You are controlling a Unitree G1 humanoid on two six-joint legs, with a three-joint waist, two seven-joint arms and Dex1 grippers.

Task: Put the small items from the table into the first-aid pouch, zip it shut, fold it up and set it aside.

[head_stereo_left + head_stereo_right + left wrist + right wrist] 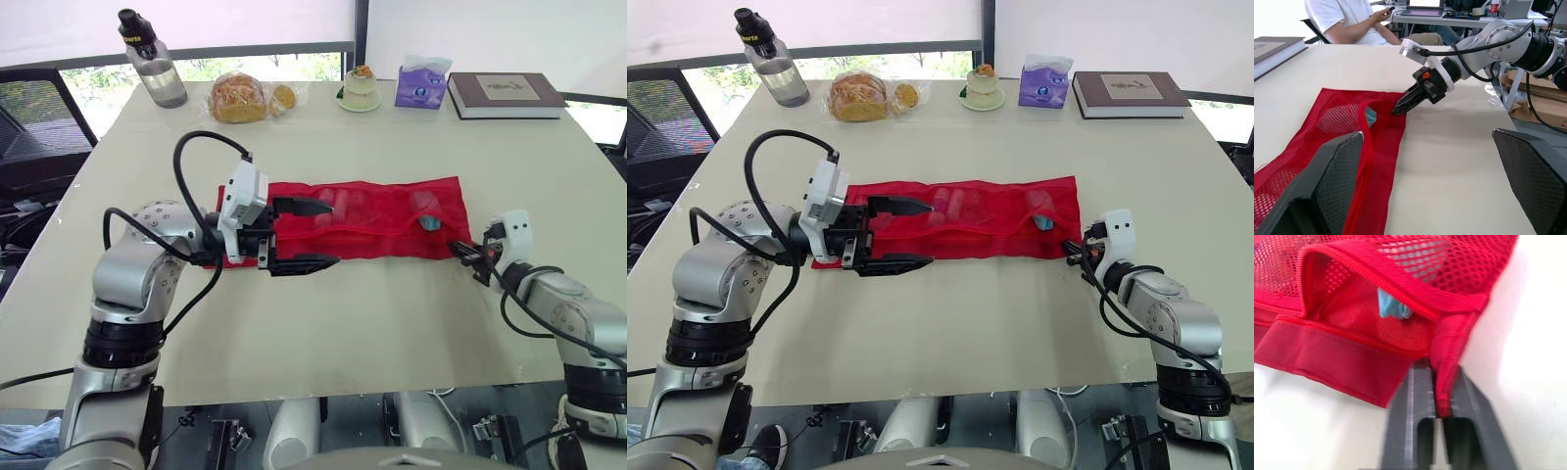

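Red mesh is what I have to work with: the long red mesh first-aid pouch (pixel 372 220) lies flat and unfolded across the middle of the pale beige table (pixel 392 333), its length running from my left to my right.

Through the netting I can make out a few pale items, and the right wrist view shows a small light-blue item (pixel 1393 306) tucked inside the mouth at the right end. So I judge the loading done, or close to it, and the zipping step in hand. The mouth there gapes, with the zip track running along its lower lip.

The right gripper (pixel 462 251) is clamped on the red fabric tab (pixel 1447 357) at the pouch's right corner, with the tab pinched flat between its fingers. I take it as the anchor.

The left gripper (pixel 331 234) has its fingers spread wide and holds nothing. It hovers over the pouch's left part, one finger above the mesh and the other over the near edge.

I cannot pick out the zip pull in any view — that is the snag. The next move, as I read it, calls for the left gripper to find and pinch that pull. It would then draw it along the track while the right keeps the fabric taut. If that anchor slackens, I expect the mesh to bunch rather than close.
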